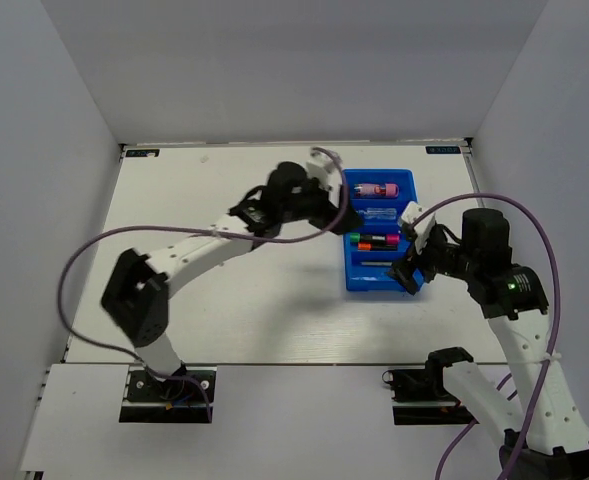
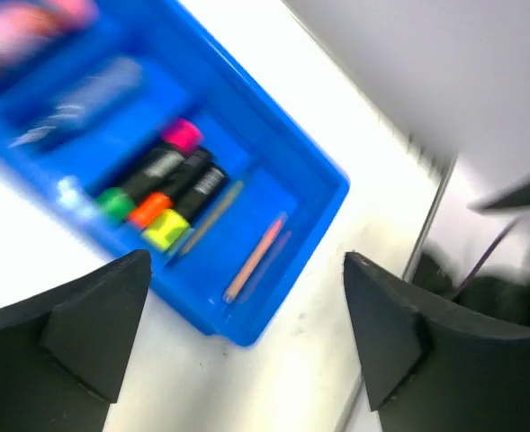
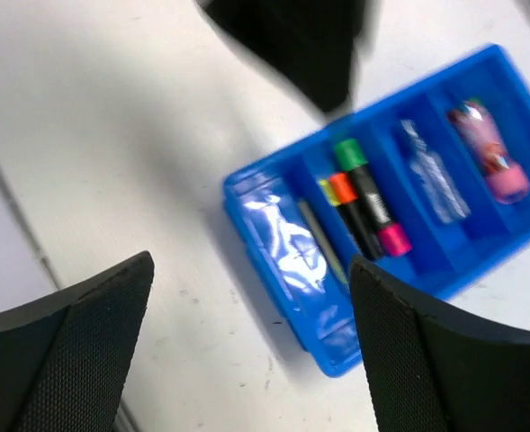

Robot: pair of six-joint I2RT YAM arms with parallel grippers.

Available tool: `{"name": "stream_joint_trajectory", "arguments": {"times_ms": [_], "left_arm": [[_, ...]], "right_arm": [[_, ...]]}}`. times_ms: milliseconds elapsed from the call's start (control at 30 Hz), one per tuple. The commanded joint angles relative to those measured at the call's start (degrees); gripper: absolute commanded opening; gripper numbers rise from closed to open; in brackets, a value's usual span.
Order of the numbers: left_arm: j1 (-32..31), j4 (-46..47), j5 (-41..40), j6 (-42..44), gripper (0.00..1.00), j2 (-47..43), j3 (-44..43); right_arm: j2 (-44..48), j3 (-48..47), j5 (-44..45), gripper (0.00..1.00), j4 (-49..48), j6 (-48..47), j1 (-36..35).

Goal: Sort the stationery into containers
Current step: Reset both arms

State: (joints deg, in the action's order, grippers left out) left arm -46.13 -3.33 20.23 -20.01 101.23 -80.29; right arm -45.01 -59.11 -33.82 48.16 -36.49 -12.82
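The blue bin (image 1: 352,272) stands right of the table's middle, with the stationery lying in its compartments. A pink tube (image 1: 374,189) is in the far one. A clear-blue pen (image 2: 80,99) is in the one after it. Then come several black highlighters (image 2: 161,193) with pink, green, orange and yellow caps, and thin tan sticks (image 2: 256,256) lie in the nearest. My left gripper (image 1: 332,212) hovers open and empty at the bin's left edge. My right gripper (image 1: 411,245) hangs open and empty at its right edge. Each wrist view looks down on the bin (image 2: 323,193) (image 3: 273,220) between spread fingers.
The white table (image 1: 224,290) is enclosed by grey walls at the back and both sides. A purple cable (image 1: 74,290) loops off the left arm, and another (image 1: 534,225) arcs over the right arm. The left gripper (image 3: 291,45) shows as a dark blur in the right wrist view.
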Motion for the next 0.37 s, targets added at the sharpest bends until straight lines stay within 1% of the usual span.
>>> {"name": "stream_joint_trajectory", "arguments": {"times_ms": [0,33,67,100,133,167,200,233,267,300,333], "left_arm": [[5.69,-3.68,-10.29,-12.41,1.00,-10.95,6.01],[6.13,-9.79,-13.43,-11.55,1.00,-16.36,6.72],[7.10,-15.68,-14.33,-8.76,1.00,-18.16,7.42],[7.19,-20.79,-15.04,-6.90,1.00,-20.09,10.74],[7.28,-22.92,-16.78,-5.41,1.00,-26.72,12.42],[7.54,-25.56,-18.02,-1.21,1.00,-29.05,14.27],[7.98,-28.02,-19.34,-0.04,1.00,-31.33,20.38],[8.33,-29.09,-19.96,1.71,1.00,-35.97,22.26],[9.38,-32.14,-19.96,2.16,1.00,-40.54,25.59],[10.70,-33.31,-19.96,2.60,1.00,-44.94,28.23],[11.49,-34.27,-19.88,2.87,1.00,-46.72,29.22]], "right_arm": [[1.86,2.06,18.33,0.90,-8.24,7.63,0.08],[2.21,3.55,22.36,0.90,-10.26,14.10,0.16],[2.30,4.87,26.49,0.90,-14.37,20.60,-0.01],[2.13,5.49,36.53,0.90,-17.28,25.45,0.07],[1.78,6.11,38.38,0.90,-17.92,27.33,0.07],[1.69,6.20,39.35,0.90,-17.84,28.48,0.16],[1.51,6.20,39.10,0.90,-17.58,30.15,0.25],[1.51,6.29,38.31,0.90,-16.79,30.34,0.08],[1.60,7.33,35.52,0.90,-17.31,30.77,0.07],[1.86,7.52,35.15,0.90,-17.49,29.82,-0.01],[1.77,7.69,34.53,0.90,-17.14,30.68,0.34]]}}
